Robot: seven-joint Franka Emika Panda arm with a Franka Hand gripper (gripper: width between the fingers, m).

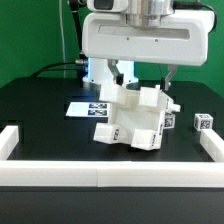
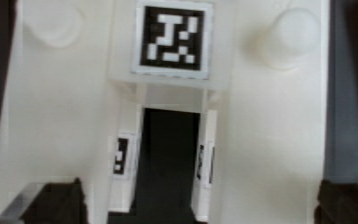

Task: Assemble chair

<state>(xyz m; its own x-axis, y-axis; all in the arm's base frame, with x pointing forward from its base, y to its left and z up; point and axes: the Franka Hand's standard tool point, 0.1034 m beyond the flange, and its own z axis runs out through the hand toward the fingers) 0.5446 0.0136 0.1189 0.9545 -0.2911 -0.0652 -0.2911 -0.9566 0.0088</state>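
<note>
Chair [image 1: 135, 120] partly hidden beneath gripper [image 1: 145, 85], jaws spread wide either side, fingertips [image 2: 55, 205] dark and cropped in wrist view

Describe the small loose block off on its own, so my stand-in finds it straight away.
On the black table, find the chunky white chair below the claw. From it, look toward the exterior view's right, short of the white rail. The small white block there stands alone, with a black-and-white tag facing the camera; a similar piece sits close beside the chair.
</note>
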